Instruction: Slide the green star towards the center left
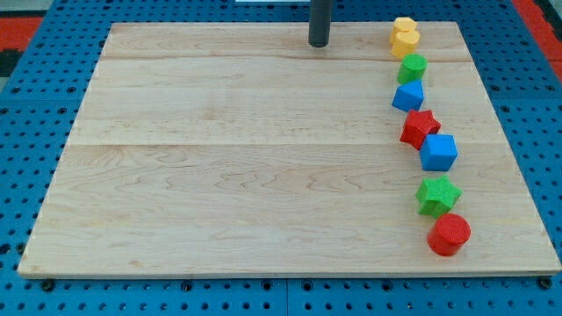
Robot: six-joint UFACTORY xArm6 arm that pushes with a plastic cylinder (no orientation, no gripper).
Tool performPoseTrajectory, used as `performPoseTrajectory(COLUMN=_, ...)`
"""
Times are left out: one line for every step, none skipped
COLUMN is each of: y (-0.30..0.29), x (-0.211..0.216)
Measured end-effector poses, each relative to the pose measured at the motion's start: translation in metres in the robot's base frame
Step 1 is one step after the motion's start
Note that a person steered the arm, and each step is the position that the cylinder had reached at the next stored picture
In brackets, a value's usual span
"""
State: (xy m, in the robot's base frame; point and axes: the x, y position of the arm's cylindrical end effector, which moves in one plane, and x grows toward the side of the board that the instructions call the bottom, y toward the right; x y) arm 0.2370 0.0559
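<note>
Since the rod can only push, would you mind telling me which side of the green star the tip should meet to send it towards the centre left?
Meet the green star on its right-hand points, slightly low, coming from the view's right edge. The red cylinder touches it below and the blue cube sits just above, so approach between them. My tip is far off, at the view's top.

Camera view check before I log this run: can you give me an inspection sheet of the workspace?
Surface: wooden board, flat.
Job's things: green star near the view's right edge, beside red cylinder.
Clutter: two yellow blocks, green block, blue block, red star, blue cube, all in a column at the right.
Hand: none; my tip at the view's top, far from the green star.
Cables: nothing seen.
Surroundings: blue pegboard.
</note>
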Motion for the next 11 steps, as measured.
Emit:
performPoseTrajectory(y=0.000, x=0.001)
performPoseTrajectory(y=-0.013, x=0.011)
performPoseTrajectory(y=-0.018, x=0.007)
performPoseTrajectory(y=0.001, x=0.070)
performPoseTrajectory(y=0.016, x=0.176)
performPoseTrajectory(y=0.017, x=0.289)
performPoseTrajectory(y=0.034, x=0.378)
performPoseTrajectory(y=0.045, x=0.382)
performPoseTrajectory(y=0.109, x=0.381)
performPoseTrajectory(y=0.219, x=0.381)
performPoseTrajectory(y=0.254, x=0.358)
